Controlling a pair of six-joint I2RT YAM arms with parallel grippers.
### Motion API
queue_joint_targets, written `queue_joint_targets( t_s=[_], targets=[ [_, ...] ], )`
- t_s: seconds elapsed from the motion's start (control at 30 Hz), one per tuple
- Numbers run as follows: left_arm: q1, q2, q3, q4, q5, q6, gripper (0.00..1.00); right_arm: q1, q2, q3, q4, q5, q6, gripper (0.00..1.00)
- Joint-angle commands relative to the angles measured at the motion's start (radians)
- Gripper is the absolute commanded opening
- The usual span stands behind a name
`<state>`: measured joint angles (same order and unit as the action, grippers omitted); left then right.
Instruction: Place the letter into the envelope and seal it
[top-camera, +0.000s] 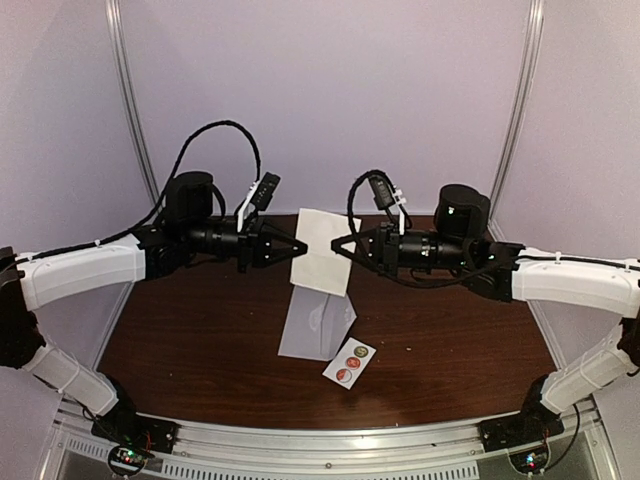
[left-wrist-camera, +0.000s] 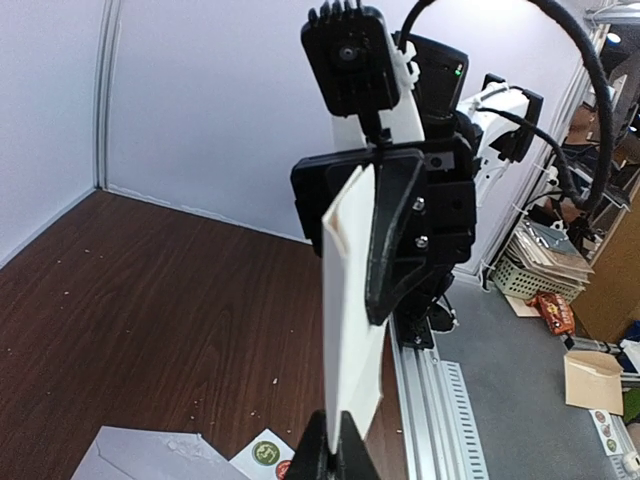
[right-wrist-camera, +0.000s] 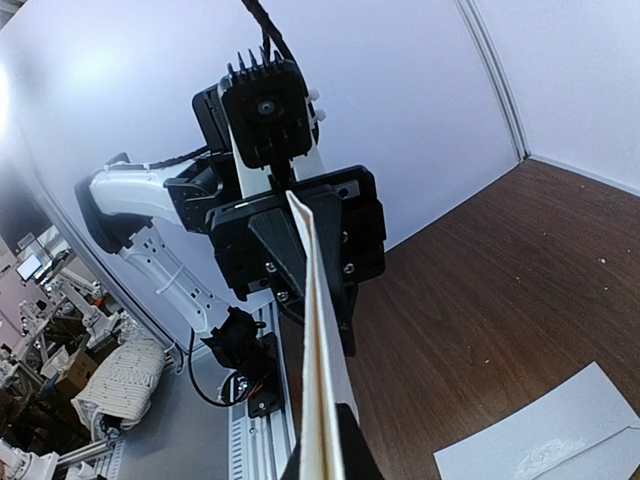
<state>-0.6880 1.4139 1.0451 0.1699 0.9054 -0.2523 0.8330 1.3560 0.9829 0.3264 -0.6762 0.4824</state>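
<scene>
1. The letter (top-camera: 322, 250), a white sheet, hangs in the air above the tabletop (top-camera: 200, 340). It is stretched between the two arms, with the left jaws pressed together on its left edge and the right jaws pressed together on its right edge.
2. The envelope (top-camera: 315, 325) lies flat on the tabletop just below the letter and slightly nearer the robot. Its far end is hidden behind the hanging sheet, so I cannot tell how the flap lies.
3. A small sticker strip (top-camera: 349, 363) rests by the envelope's near right corner.
4. Handling, as a judgement: the letter is very light and thin. The wrist views show it edge-on, holding a fairly straight line between the two pinches. It would likely sag or curl if one side let go.
5. It is best held at opposite edges, as it is now, leaving the lower edge free to lead into the opening.
6. The envelope is just as light and probably slides easily on the smooth wood. One set of jaws should pin or lift its mouth while the other feeds the sheet in.
</scene>
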Motion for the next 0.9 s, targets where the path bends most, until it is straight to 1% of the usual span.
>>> queue_joint_targets(
  t_s=[0.0,0.07,0.1,0.2,0.27,0.37,0.67,0.77,0.83,0.87],
  targets=[
    [0.004,0.006,0.013,0.038,0.022,0.000,0.00,-0.005,0.006,0.030,-0.014,0.001,-0.004,0.08],
    [0.004,0.004,0.013,0.038,0.023,-0.001,0.00,-0.005,0.003,0.024,-0.004,0.004,-0.001,0.29],
    [0.004,0.002,0.013,0.041,0.022,-0.003,0.00,-0.005,0.002,0.020,0.003,0.007,0.000,0.36],
    [0.004,-0.007,0.008,0.053,0.021,-0.012,0.00,-0.005,0.002,-0.001,0.034,0.013,0.011,0.49],
    [0.004,-0.011,0.002,0.066,0.023,-0.020,0.00,-0.005,0.007,-0.023,0.064,0.008,0.028,0.53],
    [0.004,-0.013,-0.002,0.081,0.030,-0.030,0.00,-0.003,0.020,-0.045,0.114,-0.004,0.057,0.53],
    [0.005,-0.015,-0.005,0.086,0.035,-0.037,0.00,0.010,0.049,-0.044,0.168,-0.022,0.078,0.45],
    [0.004,-0.015,-0.005,0.086,0.032,-0.037,0.00,0.011,0.048,-0.043,0.178,-0.022,0.082,0.39],
    [0.004,-0.015,-0.006,0.086,0.032,-0.036,0.00,0.012,0.048,-0.043,0.183,-0.022,0.083,0.32],
    [0.004,-0.013,-0.006,0.086,0.030,-0.036,0.00,0.011,0.048,-0.043,0.184,-0.020,0.084,0.26]
  ],
)
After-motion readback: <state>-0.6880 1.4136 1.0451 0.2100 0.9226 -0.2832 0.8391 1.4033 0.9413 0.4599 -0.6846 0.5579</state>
